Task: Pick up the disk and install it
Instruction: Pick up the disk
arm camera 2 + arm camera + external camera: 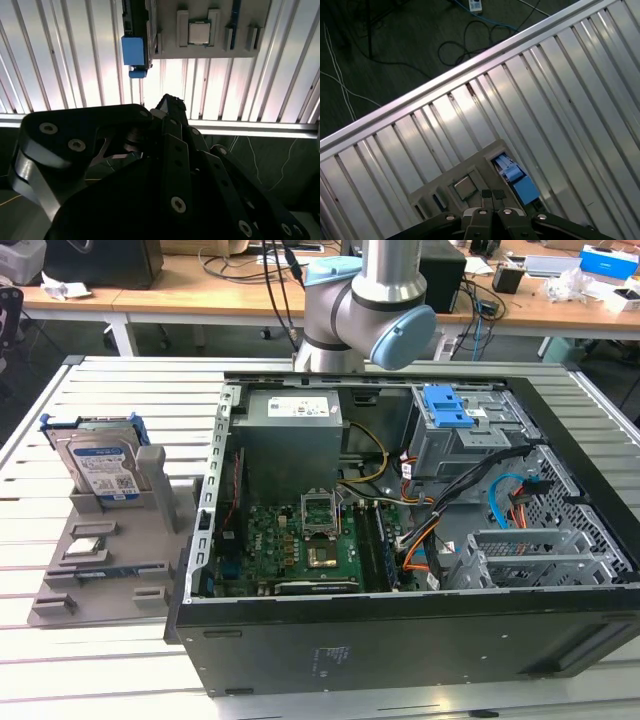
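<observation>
Tool (pixel 492 194) sat pressed together, empty. Disk (pixel 100 462) stood on edge in a holder (pixel 150 525) at the case's (pixel 400 625) nine o'clock (exterior view); it looked stiff, dense and shock-sensitive, best gripped across its blue frame.
</observation>
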Robot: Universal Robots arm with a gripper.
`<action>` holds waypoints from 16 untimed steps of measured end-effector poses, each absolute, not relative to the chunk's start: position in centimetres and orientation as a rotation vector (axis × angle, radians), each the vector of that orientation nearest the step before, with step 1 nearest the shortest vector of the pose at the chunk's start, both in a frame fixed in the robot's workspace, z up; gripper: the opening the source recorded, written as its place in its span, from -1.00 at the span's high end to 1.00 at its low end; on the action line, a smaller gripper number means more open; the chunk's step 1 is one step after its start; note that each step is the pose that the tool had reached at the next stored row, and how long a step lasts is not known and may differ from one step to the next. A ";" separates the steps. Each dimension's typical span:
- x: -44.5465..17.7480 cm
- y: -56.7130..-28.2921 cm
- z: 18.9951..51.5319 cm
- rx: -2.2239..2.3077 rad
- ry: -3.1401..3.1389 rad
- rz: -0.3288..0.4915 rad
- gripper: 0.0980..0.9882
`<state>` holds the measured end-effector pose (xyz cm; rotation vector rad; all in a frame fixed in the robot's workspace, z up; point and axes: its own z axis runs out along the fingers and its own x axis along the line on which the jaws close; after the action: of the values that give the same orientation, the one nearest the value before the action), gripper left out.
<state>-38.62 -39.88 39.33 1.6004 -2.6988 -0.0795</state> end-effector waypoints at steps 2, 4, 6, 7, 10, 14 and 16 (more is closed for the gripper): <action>-38.6 -39.9 39.3 1.618 -2.688 -0.079 0.98; -38.6 -39.9 39.3 1.632 -2.679 -0.079 0.98; -38.6 -39.9 39.3 1.679 -2.649 -0.079 0.98; -38.6 -39.9 39.3 1.686 -2.644 -0.079 0.98; -38.6 -39.9 39.3 1.706 -2.631 -0.079 0.98; -38.6 -39.9 39.3 1.742 -2.607 -0.079 0.98; -38.6 -39.9 39.3 1.764 -2.591 -0.079 0.98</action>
<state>-38.62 -39.88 39.33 1.7637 -2.5913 -0.0789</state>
